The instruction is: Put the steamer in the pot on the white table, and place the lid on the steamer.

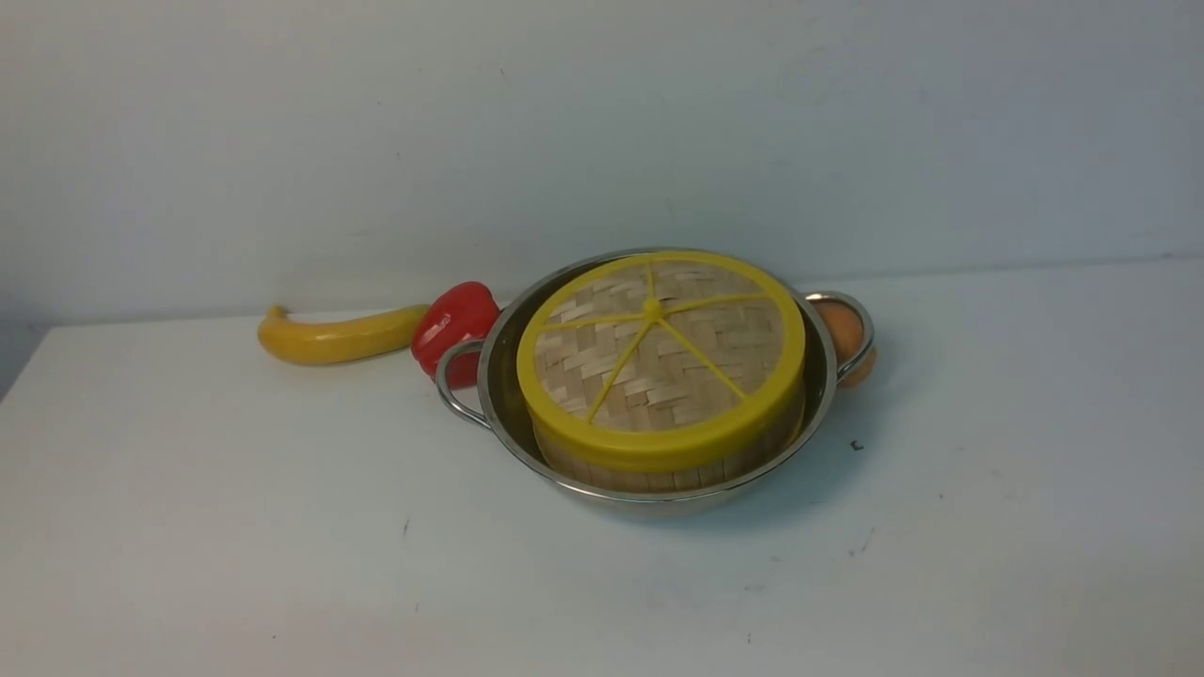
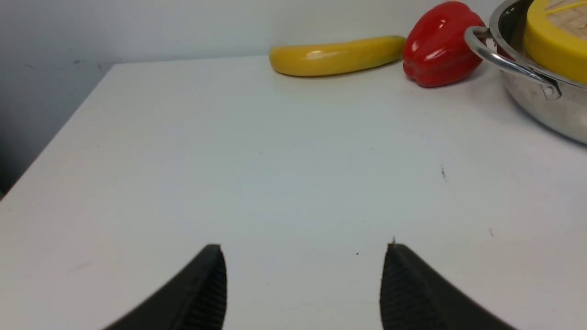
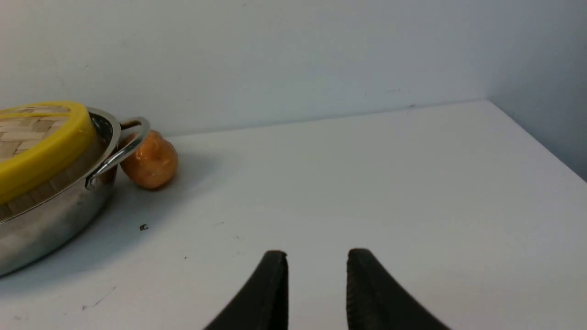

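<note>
The shiny steel pot (image 1: 496,350) stands on the white table (image 1: 235,536), a little right of centre. Inside it sits the bamboo steamer (image 1: 658,476); only its slatted side wall shows. The woven lid (image 1: 663,362) with its yellow rim and spokes lies on top of the steamer, tilted slightly. Neither gripper appears in the front view. My left gripper (image 2: 305,250) hangs open over bare table, well away from the pot (image 2: 541,105). On the pot's (image 3: 46,220) other side, my right gripper (image 3: 317,253) is partly open with nothing between its fingers.
A red bell pepper (image 1: 453,324) lies by the pot's left handle, with a yellow banana-like fruit to the pepper's left. An orange fruit (image 1: 844,331) rests behind the right handle. The wall is close behind, and the table's left edge (image 2: 59,133) and right edge (image 3: 536,142) show.
</note>
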### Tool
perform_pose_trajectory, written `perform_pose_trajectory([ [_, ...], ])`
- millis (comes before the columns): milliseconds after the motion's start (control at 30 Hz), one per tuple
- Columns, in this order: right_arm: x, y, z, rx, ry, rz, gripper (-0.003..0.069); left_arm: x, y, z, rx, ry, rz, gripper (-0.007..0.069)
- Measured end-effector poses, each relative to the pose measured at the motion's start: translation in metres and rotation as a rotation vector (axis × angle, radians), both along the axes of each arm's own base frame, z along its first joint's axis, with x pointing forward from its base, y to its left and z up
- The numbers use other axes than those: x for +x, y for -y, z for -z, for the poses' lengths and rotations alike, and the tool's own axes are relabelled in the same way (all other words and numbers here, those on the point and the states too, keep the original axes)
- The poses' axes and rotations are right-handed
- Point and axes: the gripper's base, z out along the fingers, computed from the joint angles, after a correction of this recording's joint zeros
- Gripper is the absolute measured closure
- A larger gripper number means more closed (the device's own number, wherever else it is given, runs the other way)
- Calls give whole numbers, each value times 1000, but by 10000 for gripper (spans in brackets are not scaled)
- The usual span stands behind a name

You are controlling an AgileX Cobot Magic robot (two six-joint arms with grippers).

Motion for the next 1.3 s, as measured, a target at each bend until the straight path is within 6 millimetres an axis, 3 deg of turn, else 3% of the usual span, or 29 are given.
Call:
perform_pose_trajectory([
  [1300, 1, -2, 1, -20, 35, -39, 417, 0, 0, 0, 0, 0, 0, 205],
])
